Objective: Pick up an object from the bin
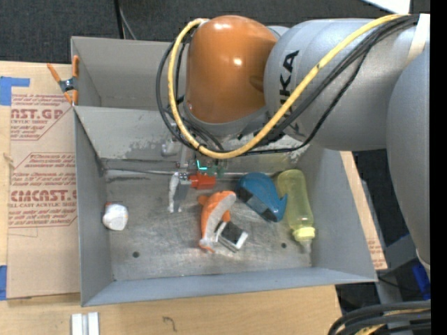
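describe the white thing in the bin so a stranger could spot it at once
Look in the grey metal bin, at the left of its floor. A small white crumpled lump lies alone. It is the only all-white thing and touches nothing, while the orange-and-white piece, the blue thing and the yellow bottle crowd together at the right.

Grey bin [91, 208]. White ball [115, 216]; orange-white toy [211, 218]; blue piece [264, 192]; pale yellow bottle [297, 202]; small red piece [203, 181]; black-white block [233, 236].
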`<move>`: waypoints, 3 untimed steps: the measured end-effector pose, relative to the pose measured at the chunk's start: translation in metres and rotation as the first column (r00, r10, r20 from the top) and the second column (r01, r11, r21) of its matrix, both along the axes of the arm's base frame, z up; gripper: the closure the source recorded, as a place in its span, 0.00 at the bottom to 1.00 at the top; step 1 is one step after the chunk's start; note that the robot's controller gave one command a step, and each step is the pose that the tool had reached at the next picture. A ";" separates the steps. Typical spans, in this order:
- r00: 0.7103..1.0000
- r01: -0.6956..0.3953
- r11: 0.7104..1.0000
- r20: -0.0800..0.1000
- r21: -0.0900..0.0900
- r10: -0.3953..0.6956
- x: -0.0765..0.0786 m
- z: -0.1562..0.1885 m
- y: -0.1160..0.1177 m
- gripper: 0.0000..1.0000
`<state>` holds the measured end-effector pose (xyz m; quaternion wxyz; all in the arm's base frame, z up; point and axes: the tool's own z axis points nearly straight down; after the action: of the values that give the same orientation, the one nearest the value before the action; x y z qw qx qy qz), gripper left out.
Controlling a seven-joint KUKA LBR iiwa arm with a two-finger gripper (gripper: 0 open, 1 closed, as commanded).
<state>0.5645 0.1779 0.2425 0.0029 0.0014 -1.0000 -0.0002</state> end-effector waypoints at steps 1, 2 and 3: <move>1.000 0.002 1.000 0.007 0.001 -0.002 0.002 0.004 -0.001 0.00; 0.999 0.036 0.999 0.012 0.002 -0.036 -0.021 -0.051 -0.021 0.00; 1.000 0.024 1.000 0.003 0.000 -0.024 -0.042 -0.080 -0.067 0.00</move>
<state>0.5229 0.1106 0.1629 0.0014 -0.0107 -0.9999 -0.0002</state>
